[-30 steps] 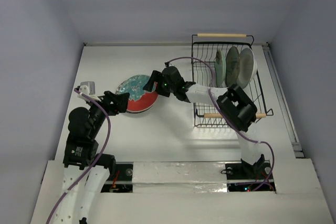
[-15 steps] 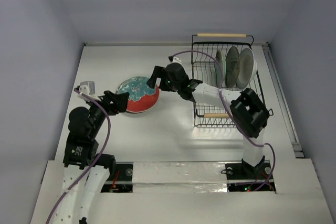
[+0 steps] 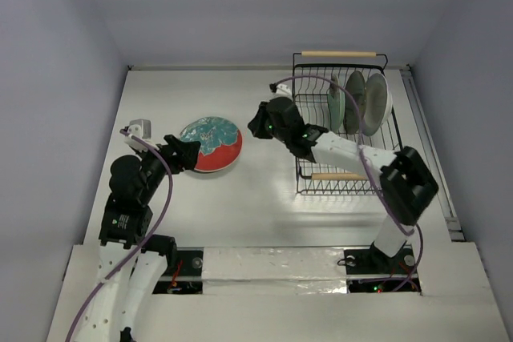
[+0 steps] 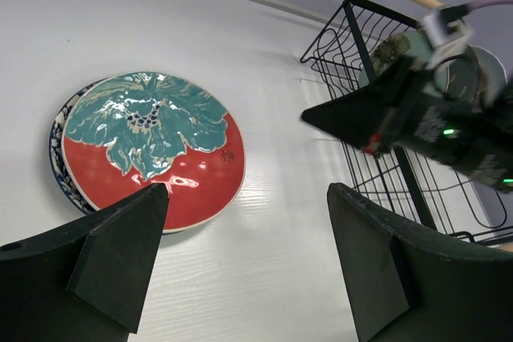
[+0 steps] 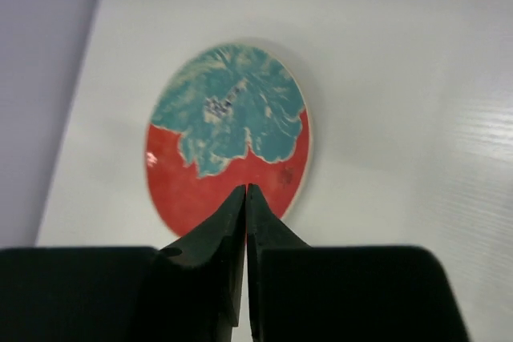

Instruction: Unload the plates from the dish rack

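Observation:
The red-and-teal plate [image 3: 210, 144] [image 4: 152, 146] [image 5: 228, 130] lies flat on the table, on top of a blue-rimmed plate [image 4: 54, 140] of which only the left edge shows. My right gripper [image 3: 255, 124] [image 5: 245, 188] [image 4: 337, 114] hovers between that stack and the dish rack [image 3: 345, 172], shut with nothing in it. My left gripper [image 3: 184, 154] [image 4: 244, 198] stands open at the stack's near-left edge, empty. In the dish rack [image 4: 353, 46] three plates stand upright: a pale green one [image 3: 337, 106], a grey-brown one [image 3: 355, 102] and a white one [image 3: 377, 103].
The rack has two wooden rod handles, one at the far end [image 3: 338, 54] and one at the near end [image 3: 333, 175]. White walls close the table in at the back and on both sides.
My right gripper let go of the red-and-teal plate, which settled flat on the stack. It then drew back to the right toward the rack and shut. The left arm shifted only slightly.

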`<state>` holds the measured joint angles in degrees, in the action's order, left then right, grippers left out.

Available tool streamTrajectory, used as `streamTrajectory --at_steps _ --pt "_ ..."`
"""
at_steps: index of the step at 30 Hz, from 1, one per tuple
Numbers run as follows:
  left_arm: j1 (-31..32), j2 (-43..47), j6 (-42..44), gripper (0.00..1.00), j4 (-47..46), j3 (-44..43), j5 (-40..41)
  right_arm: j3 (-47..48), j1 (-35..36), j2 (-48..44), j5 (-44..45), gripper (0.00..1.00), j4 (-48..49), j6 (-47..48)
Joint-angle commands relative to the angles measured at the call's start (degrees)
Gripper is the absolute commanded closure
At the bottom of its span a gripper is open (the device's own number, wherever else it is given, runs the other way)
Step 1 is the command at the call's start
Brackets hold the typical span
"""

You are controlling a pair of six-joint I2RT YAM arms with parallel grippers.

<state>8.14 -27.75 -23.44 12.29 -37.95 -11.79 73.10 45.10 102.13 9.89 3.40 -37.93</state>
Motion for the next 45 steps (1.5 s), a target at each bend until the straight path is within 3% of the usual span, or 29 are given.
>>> streamTrajectory --at_steps 1,5,8,11,14,19,29,37,41,45 --pt "-0.4 0.8 0.7 0.22 -2.5 0.6 -1.2 -0.2 0.4 -12.3 5.0 0.93 2.6 5.0" --pt "-0.4 0.3 1.2 0.22 -2.5 0.4 -1.5 -0.8 0.4 -21.0 16.3 0.93 -2.2 11.2" --pt "-0.4 0.5 1.3 0.22 -2.5 0.6 -2.0 -0.4 -2.5 -25.0 22.4 0.88 -9.5 15.3" --pt "-0.4 1.0 1.4 0.22 -2.8 0.7 -2.5 -0.9 -9.5 -27.2 20.1 0.73 -14.1 17.4" --pt "-0.4 1.6 1.5 0.22 -2.9 0.8 -2.8 -0.9 -16.2 -26.9 17.5 0.5 -17.9 21.7" --pt "-0.4 1.9 1.5 0.22 -3.3 0.8 -3.9 5.2 -18.5 -21.5 15.2 0.42 -25.5 27.1" --pt "-0.4 2.9 1.6 0.22 -3.5 1.0 -4.3 10.7 -21.5 -11.9 26.0 0.44 -29.8 28.8" --pt "-0.4 3.0 1.6 0.22 -3.4 1.0 -4.3 17.5 -23.1 -2.6 26.2 0.48 -32.1 30.3" --pt "-0.4 3.1 1.6 0.22 -3.4 1.0 -4.4 20.1 -23.1 0.9 29.9 0.61 -33.3 30.6" --pt "-0.4 3.1 1.6 0.22 -3.4 1.0 -4.3 18.3 -23.1 -1.7 30.2 0.8 -30.3 31.4"
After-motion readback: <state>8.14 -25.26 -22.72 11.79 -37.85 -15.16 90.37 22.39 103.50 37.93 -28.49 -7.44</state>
